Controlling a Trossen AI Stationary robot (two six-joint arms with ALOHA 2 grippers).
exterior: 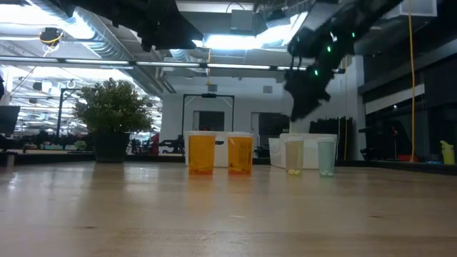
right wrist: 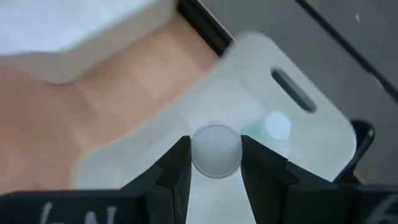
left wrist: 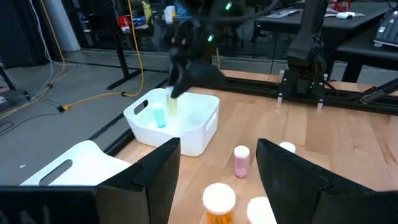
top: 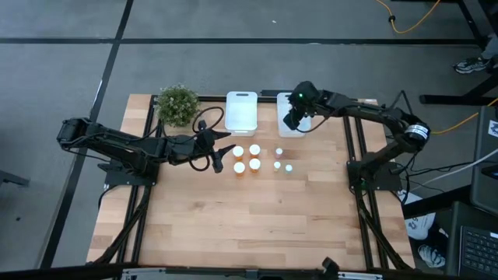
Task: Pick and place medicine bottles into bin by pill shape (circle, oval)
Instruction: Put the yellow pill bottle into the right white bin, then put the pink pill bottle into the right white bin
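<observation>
Four orange bottles with white caps point(top: 247, 158) stand upright on the table in a square. Three small pale bottles point(top: 281, 162) stand to their right. Two white bins stand at the far edge, the left bin point(top: 241, 111) and the right bin point(top: 285, 127). My right gripper point(right wrist: 216, 163) is over the right bin, shut on a small white-capped bottle point(right wrist: 216, 151). Another small bottle point(left wrist: 160, 116) with a greenish cap stands in that bin. My left gripper point(top: 220, 158) is open and empty just left of the orange bottles. My right gripper pinches the small bottle at its round white cap point(right wrist: 198, 152) between its two fingers. The fingers come from above, pointing down. The bottle hangs upright below them point(left wrist: 172, 106), its lower part inside the right bin; whether it touches the bin's floor I cannot tell.
A potted plant point(top: 178, 105) stands at the table's far left, beside the left bin. A black cable point(top: 204, 124) loops near my left arm. The near half of the wooden table point(top: 249, 225) holds nothing.
</observation>
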